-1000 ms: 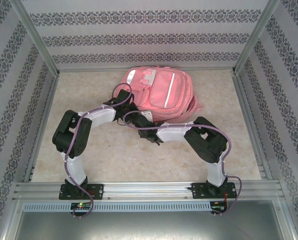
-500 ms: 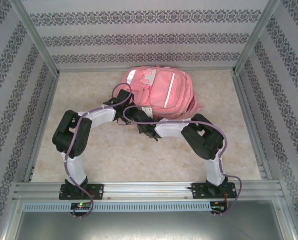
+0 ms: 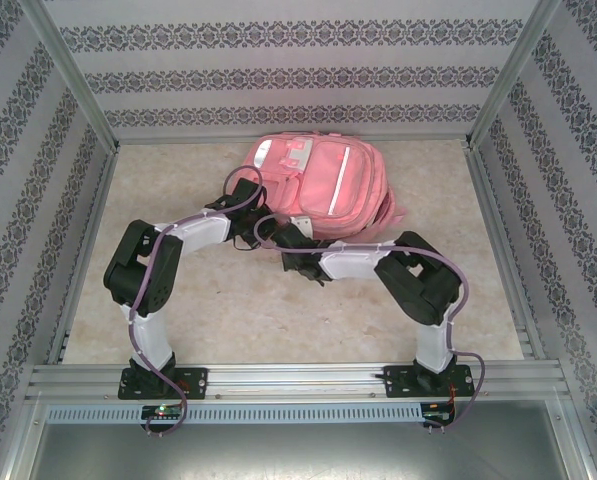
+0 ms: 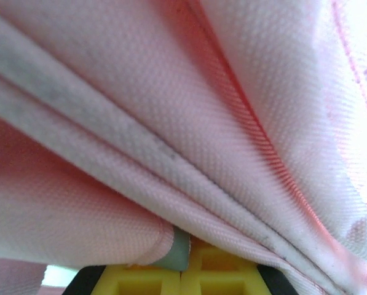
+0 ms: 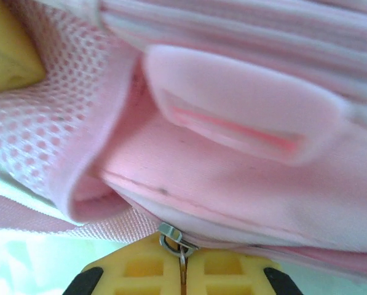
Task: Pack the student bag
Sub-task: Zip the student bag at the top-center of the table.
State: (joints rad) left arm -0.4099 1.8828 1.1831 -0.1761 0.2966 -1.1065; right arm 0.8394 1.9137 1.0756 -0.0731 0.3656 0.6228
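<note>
The large pink fabric student bag (image 3: 328, 185) lies flat against the middle of the table's (image 3: 178, 300) far edge. Its long axis runs roughly left to right (white-patch end toward the left, as far as I can judge). Both tools meet it along its near side, so the bag lies beyond each of them. The left tool (image 3: 244, 192) sits at the bag's near-left corner, jaws pressed together on a fold of pink cloth (image 4: 171, 153). The right tool (image 3: 288, 232), just beside it toward the middle, is pinched on the small metal zip pull (image 5: 173, 236). The next pull probably follows the zip line while the left side anchors the cloth.
</note>
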